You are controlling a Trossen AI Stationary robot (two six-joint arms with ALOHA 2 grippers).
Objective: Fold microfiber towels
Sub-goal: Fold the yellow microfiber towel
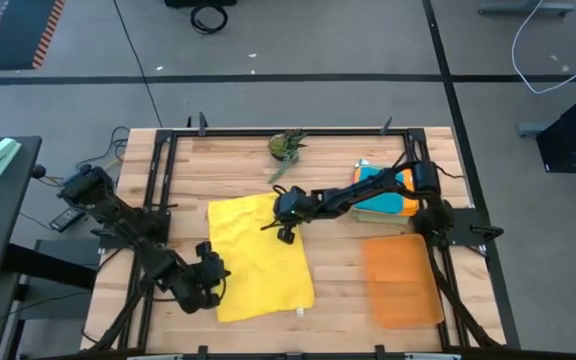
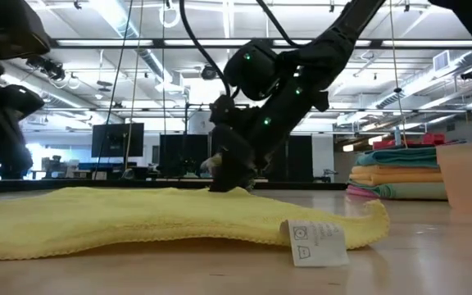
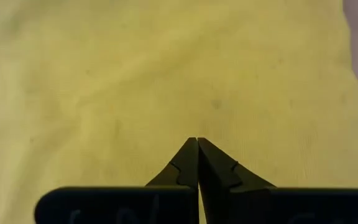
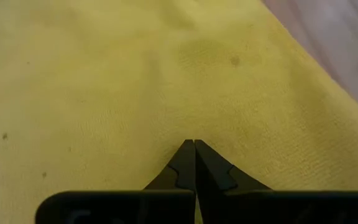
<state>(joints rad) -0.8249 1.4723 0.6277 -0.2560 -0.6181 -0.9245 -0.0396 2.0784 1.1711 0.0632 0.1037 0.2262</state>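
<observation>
Prepping first fold on yellow towel (image 1: pixel 258 258) lying flat mid-bench (image 1: pixel 338 300), rest stacked at right rear: left gripper (image 1: pixel 211 275) at near-left edge, right gripper (image 1: pixel 286 222) at far-right corner, fingers pressed together, pinching nothing; probably needing reopening to grab the hem.

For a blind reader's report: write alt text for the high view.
A yellow towel lies flat on a wooden table, with the shut left gripper at its near-left edge and the shut right gripper at its far-right corner. Right of it sit a stack of folded towels and an orange mat; a small plant sits beyond the yellow towel.
</observation>
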